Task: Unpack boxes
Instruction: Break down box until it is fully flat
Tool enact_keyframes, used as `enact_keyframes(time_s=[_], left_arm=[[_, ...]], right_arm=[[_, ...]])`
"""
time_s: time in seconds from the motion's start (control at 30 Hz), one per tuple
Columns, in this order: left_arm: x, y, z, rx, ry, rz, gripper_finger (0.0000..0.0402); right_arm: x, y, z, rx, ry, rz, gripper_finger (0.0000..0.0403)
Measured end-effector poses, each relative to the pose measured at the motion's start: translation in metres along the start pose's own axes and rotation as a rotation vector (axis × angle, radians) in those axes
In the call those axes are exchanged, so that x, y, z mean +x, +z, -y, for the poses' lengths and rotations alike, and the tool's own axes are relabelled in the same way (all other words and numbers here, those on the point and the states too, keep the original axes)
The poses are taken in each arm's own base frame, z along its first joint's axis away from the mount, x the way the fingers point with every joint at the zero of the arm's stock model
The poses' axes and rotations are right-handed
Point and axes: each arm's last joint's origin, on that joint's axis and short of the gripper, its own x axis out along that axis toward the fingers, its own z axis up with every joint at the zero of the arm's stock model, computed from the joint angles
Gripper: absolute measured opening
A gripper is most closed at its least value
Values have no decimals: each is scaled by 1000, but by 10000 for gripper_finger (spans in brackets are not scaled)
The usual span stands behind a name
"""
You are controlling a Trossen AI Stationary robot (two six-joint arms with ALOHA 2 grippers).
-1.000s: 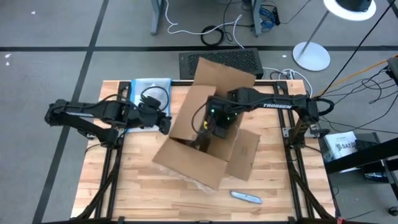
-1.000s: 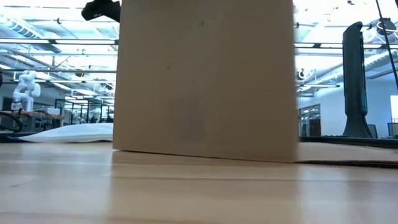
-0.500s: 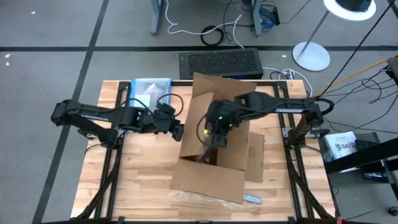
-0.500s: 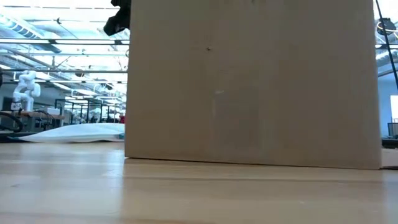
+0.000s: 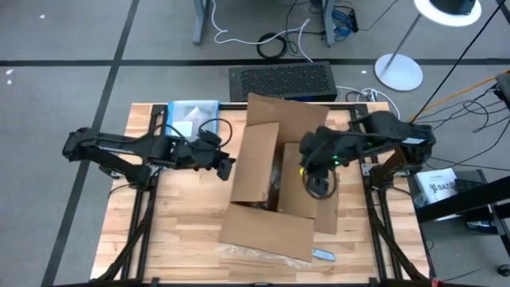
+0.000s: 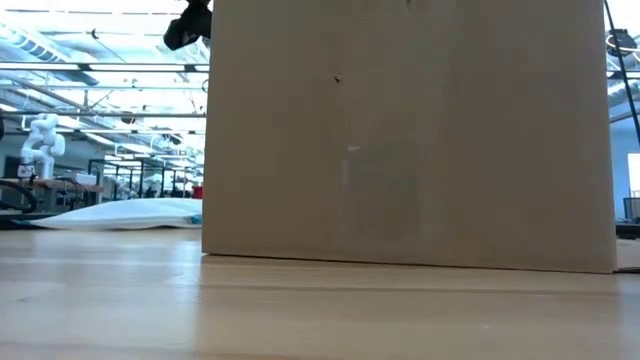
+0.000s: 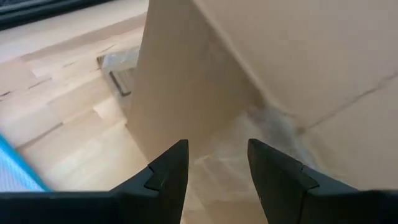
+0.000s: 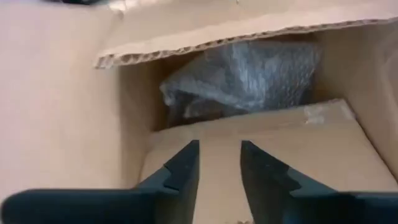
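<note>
Spread a little apart with nothing between them, the fingers of the right gripper (image 8: 219, 171) are seen over an inner flap of the cardboard box (image 5: 275, 179), pointing at a bubble-wrapped bundle (image 8: 239, 78) that is lodged deep inside. A second ago this gripper was held lower, within the box opening; it has since been drawn back toward the right side, and its fingers have been parted, so it is judged that whatever grip was being tried has been let go and the bundle has not been lifted out. The fingers of the left gripper (image 7: 217, 171) are likewise held apart and empty, just beside the outer left wall of the box, and that gap is unchanged. The box itself has been swung round from a skewed pose to a squarer one and now stands in the middle of the tabletop (image 5: 183, 239), flaps open. A clear pouch with a blue edge (image 5: 194, 112) is seen at the far left corner, and a small silvery object (image 5: 323, 255) near the front flap. Unpacking is judged barely begun; a fresh reach for the bundle is called for.
</note>
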Motion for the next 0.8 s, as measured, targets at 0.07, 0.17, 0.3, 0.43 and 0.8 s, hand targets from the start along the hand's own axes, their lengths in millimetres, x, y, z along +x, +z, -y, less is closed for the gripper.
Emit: enact_keyframes(time_s=[0.07,0.17,0.3,0.43,0.8], left_arm=[[-4,2,0,16,-17,15,170],[-8,4,0,27,-37,32,170],[-14,5,0,20,-56,44,170],[-17,3,-2,31,-42,25,170],[-14,5,6,14,-91,60,170]], right_arm=[[13,1,-4,7,-18,-23,129],[36,0,3,38,-97,-86,161],[73,1,11,79,-147,-112,178],[98,8,7,41,-96,-28,164],[85,54,-4,-1,128,394,122]])
